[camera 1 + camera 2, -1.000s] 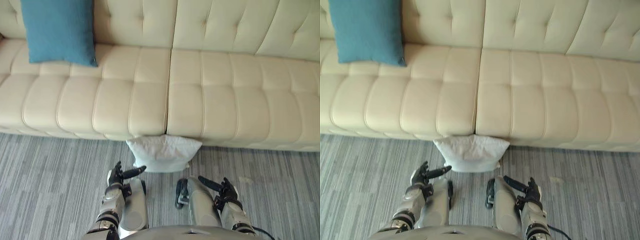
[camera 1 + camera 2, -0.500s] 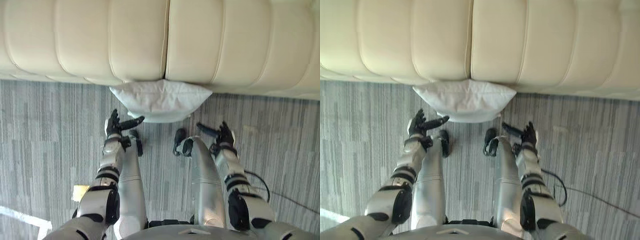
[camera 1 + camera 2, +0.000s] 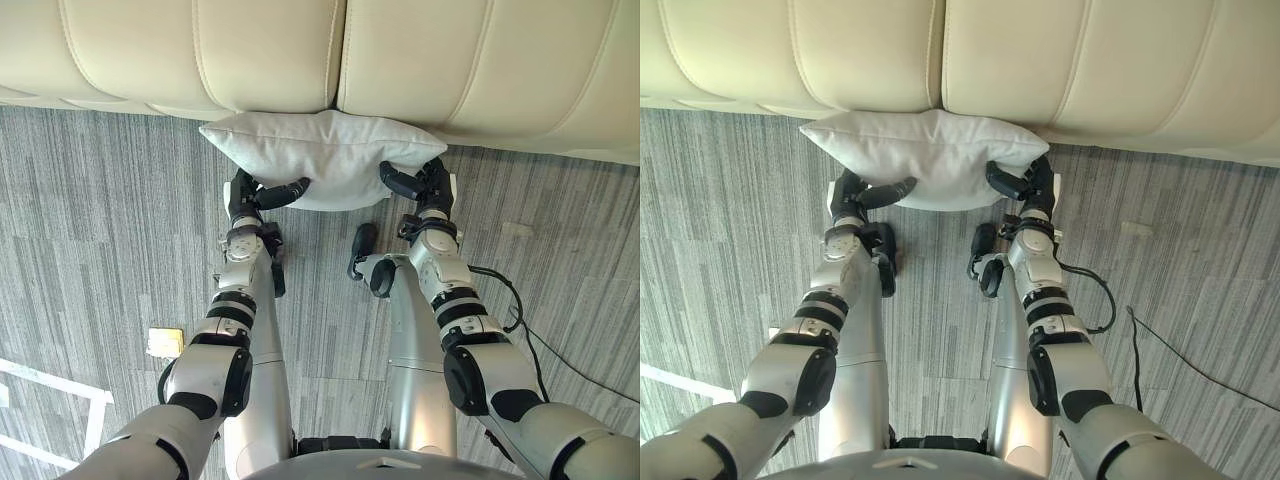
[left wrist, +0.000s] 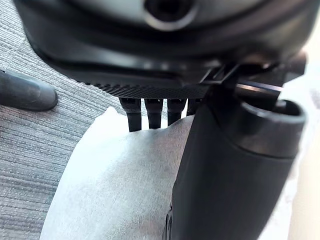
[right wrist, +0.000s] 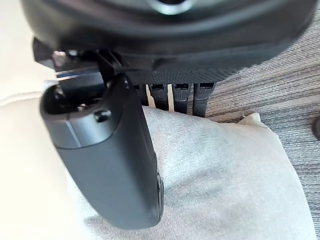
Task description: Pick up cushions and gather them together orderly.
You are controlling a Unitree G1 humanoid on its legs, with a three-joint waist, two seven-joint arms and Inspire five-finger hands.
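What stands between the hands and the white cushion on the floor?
Nothing visible. The left hand and right hand touch the white cushion at its near edge, one toward each end; it lies against the sofa base.

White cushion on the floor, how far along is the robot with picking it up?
Done: both hands have reached the cushion. The white cushion lies on the carpet against the foot of the sofa. In hand: the left hand and right hand are at its two ends, thumbs over its top. A firm grip cannot be confirmed. Left: lift it and set it in order.
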